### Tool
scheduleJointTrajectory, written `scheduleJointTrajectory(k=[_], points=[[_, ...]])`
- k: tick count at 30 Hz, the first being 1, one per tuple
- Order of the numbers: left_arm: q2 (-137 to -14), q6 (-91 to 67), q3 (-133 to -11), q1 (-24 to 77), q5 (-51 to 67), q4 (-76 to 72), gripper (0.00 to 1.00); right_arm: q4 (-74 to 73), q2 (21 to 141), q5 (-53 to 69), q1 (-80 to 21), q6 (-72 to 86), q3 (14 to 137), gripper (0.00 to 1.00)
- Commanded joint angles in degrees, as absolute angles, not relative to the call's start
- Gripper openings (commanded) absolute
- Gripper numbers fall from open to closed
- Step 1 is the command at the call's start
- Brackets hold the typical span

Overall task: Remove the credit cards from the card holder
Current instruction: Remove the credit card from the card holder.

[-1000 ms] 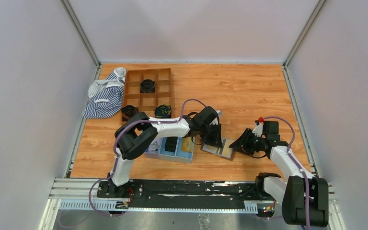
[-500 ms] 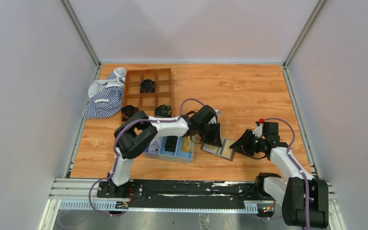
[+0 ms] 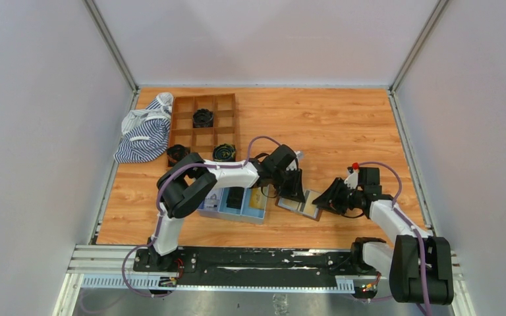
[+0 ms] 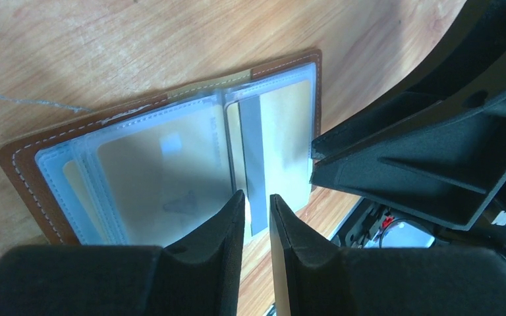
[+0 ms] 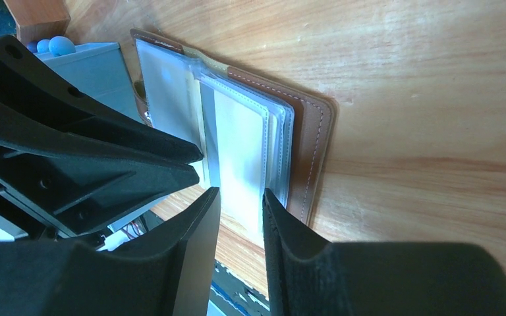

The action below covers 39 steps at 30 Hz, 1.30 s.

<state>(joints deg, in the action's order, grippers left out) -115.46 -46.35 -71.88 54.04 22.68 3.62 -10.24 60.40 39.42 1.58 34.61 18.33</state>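
The card holder (image 3: 304, 205) lies open on the table, brown leather with clear sleeves. In the left wrist view (image 4: 26, 171) the sleeves hold gold cards, and one card with a grey stripe (image 4: 253, 164) sticks out past the near edge. My left gripper (image 4: 257, 197) stands over that edge with a narrow gap between its jaws, the stripe showing in the gap. My right gripper (image 5: 240, 191) stands at the opposite edge of the holder (image 5: 313, 131), jaws slightly apart, with a pale sleeve or card (image 5: 237, 145) reaching between them. I cannot tell whether either gripper pinches anything.
A blue tray (image 3: 255, 214) sits just left of the holder, under the left arm. A brown wooden grid box (image 3: 195, 128) with black parts and a striped cloth (image 3: 143, 135) lie at the back left. Both grippers (image 3: 296, 195) (image 3: 322, 203) nearly touch.
My right gripper has moved slightly left, closer onto the holder's edge. The left gripper and the holder have hardly moved.
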Motion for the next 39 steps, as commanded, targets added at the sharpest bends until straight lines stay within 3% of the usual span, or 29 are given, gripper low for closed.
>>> scheduleJointTrajectory(k=[1,20,39], points=[[-116.42,-46.58,-70.52,53.22,23.55,2.83,0.24,-9.85,60.05,40.25,0.65,35.22,17.58,0.34],[-116.39,-47.26,-69.45,52.21,24.41,1.50,0.23,-11.52,57.10,38.28,0.50,35.53,17.76,0.34],[-117.71,-47.99,-69.70,52.20,25.84,0.62,0.20,-6.45,62.88,40.23,0.31,35.67,17.08,0.34]])
